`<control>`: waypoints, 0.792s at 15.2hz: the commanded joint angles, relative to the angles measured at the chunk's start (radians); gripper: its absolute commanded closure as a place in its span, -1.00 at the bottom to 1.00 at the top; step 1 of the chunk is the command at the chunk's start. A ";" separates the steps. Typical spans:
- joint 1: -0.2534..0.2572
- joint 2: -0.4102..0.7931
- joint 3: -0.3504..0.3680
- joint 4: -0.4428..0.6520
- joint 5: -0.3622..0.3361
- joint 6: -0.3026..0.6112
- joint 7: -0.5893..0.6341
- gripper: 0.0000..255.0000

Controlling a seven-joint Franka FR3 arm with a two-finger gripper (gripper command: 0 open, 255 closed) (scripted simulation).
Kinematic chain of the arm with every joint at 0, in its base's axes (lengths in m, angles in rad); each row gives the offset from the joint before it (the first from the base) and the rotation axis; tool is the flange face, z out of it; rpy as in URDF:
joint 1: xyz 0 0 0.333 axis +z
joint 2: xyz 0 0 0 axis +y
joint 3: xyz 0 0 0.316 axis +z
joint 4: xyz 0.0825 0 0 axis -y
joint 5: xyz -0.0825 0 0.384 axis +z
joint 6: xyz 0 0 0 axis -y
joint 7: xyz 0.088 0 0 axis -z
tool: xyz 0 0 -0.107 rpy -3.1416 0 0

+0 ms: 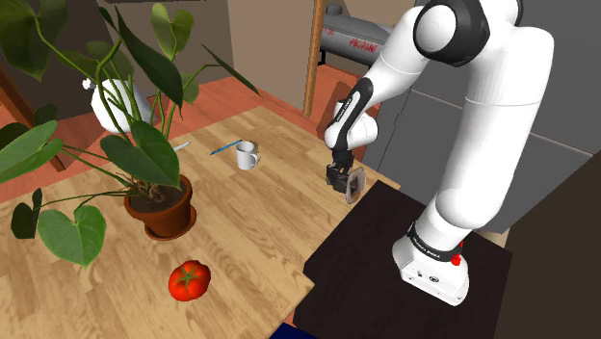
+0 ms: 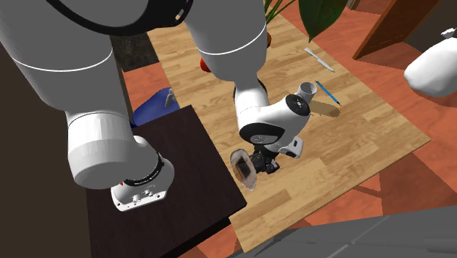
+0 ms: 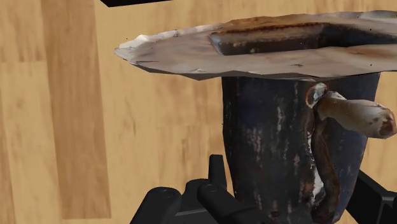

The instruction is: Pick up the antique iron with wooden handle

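Note:
The antique iron point(image 1: 352, 183) is a dark rusty block with a worn flat sole plate and a pale handle. It hangs just above the wooden table point(image 1: 260, 221), near the edge beside the stand, turned so its sole plate point(image 2: 244, 168) faces sideways. My black gripper point(image 1: 338, 177) is shut on it. In the wrist view the iron's dark body point(image 3: 273, 140) sits between the fingers point(image 3: 215, 191), with the handle point(image 3: 353, 116) sticking out to one side. In the second exterior view the gripper point(image 2: 265, 162) shows under the white wrist.
A white mug point(image 1: 248, 155) and a blue pen point(image 1: 225, 147) lie farther out on the table. A large potted plant point(image 1: 159, 207) and a red tomato point(image 1: 190, 280) take the shoulder view's left. The dark stand point(image 1: 385, 279) borders the table close to the iron.

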 commanded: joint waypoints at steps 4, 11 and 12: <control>0.000 0.002 0.000 -0.001 0.000 0.001 0.000 1.00; 0.020 -0.082 -0.030 -0.016 -0.045 -0.065 0.032 1.00; 0.023 -0.099 -0.035 -0.018 -0.055 -0.079 0.039 1.00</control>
